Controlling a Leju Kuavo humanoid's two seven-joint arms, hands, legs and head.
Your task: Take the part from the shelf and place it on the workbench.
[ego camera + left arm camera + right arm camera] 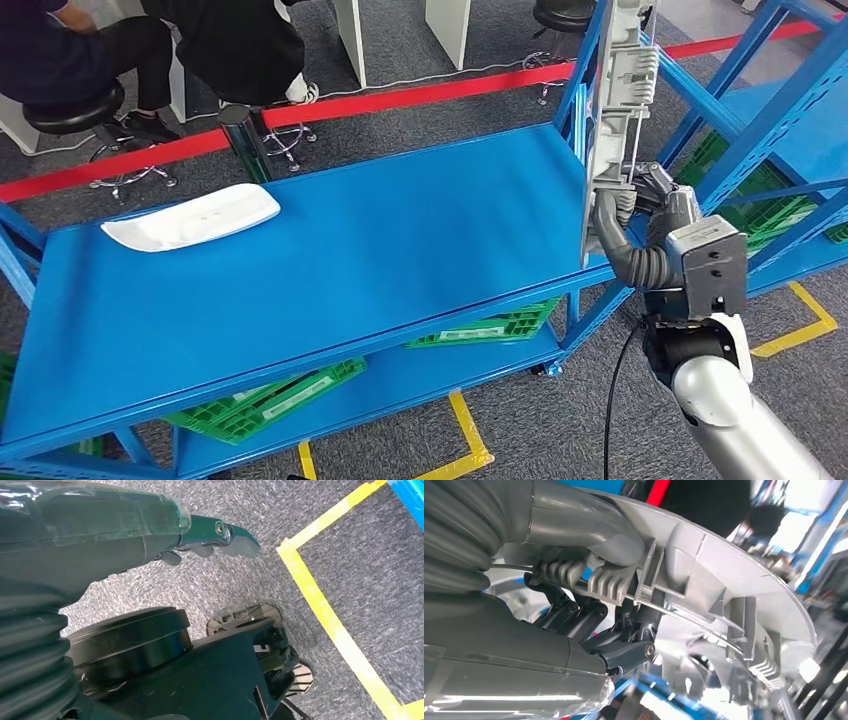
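Observation:
My right hand (640,205) grips the lower end of a round grey-white plastic wheel cover and holds it upright, above the right end of the blue workbench top (380,240). In the right wrist view the thumb and dark fingers (624,645) clamp the ribbed inner side of the part (724,580). A second white part (192,217) lies flat at the bench's back left. My left hand (210,537) hangs over grey carpet, fingers loosely extended, holding nothing.
A blue shelf frame (780,110) stands at the right, close behind the held part. Green crates (270,400) sit on the lower level under the bench. Red barrier tape (400,95) runs behind it, with people seated on stools (75,110) beyond. Yellow tape (325,615) marks the floor.

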